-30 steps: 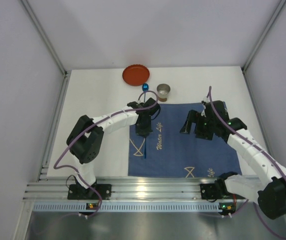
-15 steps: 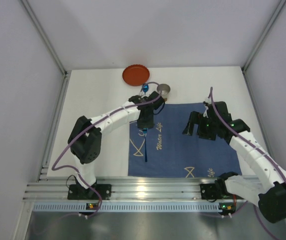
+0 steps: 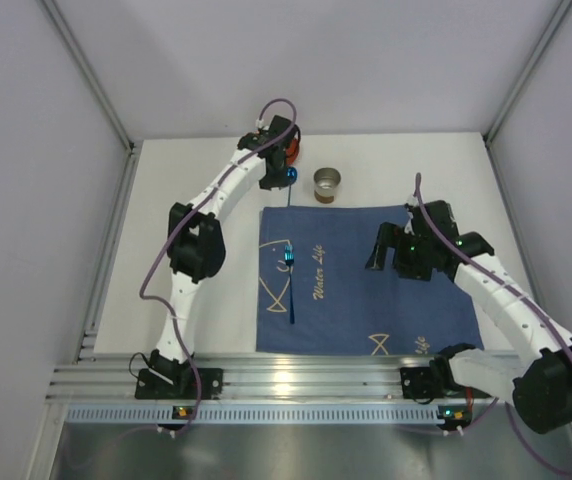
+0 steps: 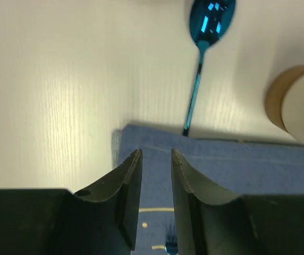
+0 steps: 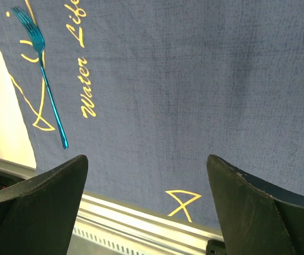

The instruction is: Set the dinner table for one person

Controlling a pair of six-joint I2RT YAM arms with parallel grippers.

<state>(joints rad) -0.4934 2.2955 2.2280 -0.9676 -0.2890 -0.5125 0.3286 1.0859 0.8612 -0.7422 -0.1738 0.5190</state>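
Left wrist view: my left gripper (image 4: 156, 154) shows only a narrow gap between its jaws, with nothing in it. Past it, beyond the placemat (image 4: 247, 159), a blue spoon (image 4: 210, 21) and a cup (image 4: 295, 103) sit on the white dinner table (image 4: 51, 79). Right wrist view: my right gripper (image 5: 146, 159) gapes wide and empty over the placemat, where a blue fork (image 5: 43, 74) lies. Top external view: the table spreads under everything, with an orange plate (image 3: 293, 152) at its far edge

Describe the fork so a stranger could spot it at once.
Find the blue placemat on the white table. Along its left side lies a slim, shiny blue fork. Unlike the matching spoon past the mat's far edge, it has prongs and lies on the cloth.
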